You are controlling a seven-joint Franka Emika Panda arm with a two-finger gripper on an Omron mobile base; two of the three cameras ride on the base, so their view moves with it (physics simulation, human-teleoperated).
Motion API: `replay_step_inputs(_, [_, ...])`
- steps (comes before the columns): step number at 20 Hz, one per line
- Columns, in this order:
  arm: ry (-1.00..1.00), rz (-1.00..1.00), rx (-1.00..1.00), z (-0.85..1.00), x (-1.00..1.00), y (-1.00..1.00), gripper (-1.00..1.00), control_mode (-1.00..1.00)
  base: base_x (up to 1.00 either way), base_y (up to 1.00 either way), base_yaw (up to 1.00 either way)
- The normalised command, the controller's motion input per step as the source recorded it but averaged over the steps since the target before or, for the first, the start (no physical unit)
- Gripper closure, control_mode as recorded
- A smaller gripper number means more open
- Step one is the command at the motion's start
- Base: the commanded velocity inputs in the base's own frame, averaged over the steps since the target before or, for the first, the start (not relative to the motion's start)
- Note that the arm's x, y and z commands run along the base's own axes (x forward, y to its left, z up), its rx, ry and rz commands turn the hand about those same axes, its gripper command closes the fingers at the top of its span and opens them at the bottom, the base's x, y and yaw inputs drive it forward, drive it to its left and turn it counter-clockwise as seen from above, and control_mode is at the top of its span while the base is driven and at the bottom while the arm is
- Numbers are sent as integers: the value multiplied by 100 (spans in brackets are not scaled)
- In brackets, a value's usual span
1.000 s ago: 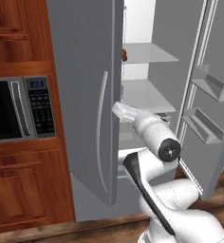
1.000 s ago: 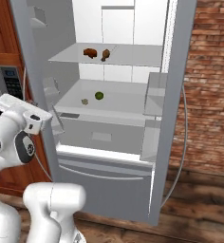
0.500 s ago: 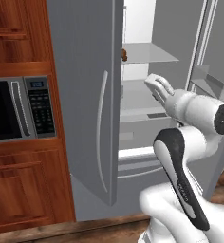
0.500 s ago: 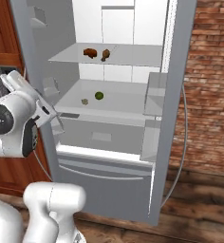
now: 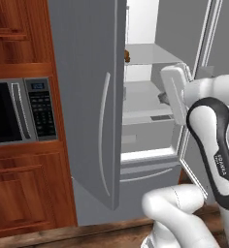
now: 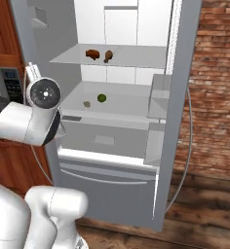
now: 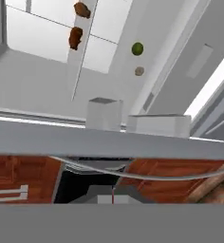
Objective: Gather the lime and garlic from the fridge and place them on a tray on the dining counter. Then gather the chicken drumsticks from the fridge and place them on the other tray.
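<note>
A tall grey steel French-door fridge [image 6: 182, 121] stands open, its white inside lit and fitted with clear glass shelves. In the right base view, two small reddish-brown chicken drumsticks [image 6: 100, 54] lie side by side, slightly apart, on the upper glass shelf [image 6: 136, 57]. On the shelf below, a small round dark green lime [image 6: 102, 97] sits near the middle, and just to its left, a little nearer the front, lies a small pale garlic [image 6: 87, 103]. Bins line the inside of the right-hand door. The white robot arm [image 6: 31, 119] rises at the lower left of this view, bent in front of the fridge's left side, with a round joint cap facing the camera. In the left base view, the left fridge door [image 5: 89, 97] stands swung open with its long slim handle [image 5: 103, 140] facing forward, beside a wooden cabinet that holds a microwave [image 5: 22, 111]; the arm's white hand is in front of the fridge opening at shelf height. The hand view is rolled over, looking at the fridge interior: the drumsticks [image 7: 78, 26] appear near the top, the lime [image 7: 137, 48] and the garlic [image 7: 139, 71] close together to their right. The jaws are fully closed and hold nothing. A red brick wall [image 6: 217, 82] stands to the right of the fridge above a wooden floor.
</note>
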Motion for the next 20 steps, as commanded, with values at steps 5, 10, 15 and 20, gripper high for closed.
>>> replay_step_inputs(5, [12,23,30,-28,20,-9,100,-100,0,0,0])
replay_step_inputs(10, [4,12,17,-24,7,0,100,-100,0,0,0])
replay_step_inputs(15, [-1,2,5,-12,25,13,100,-100,0,0,0])
replay_step_inputs(20, [0,1,5,-1,65,11,100,-100,0,0,0])
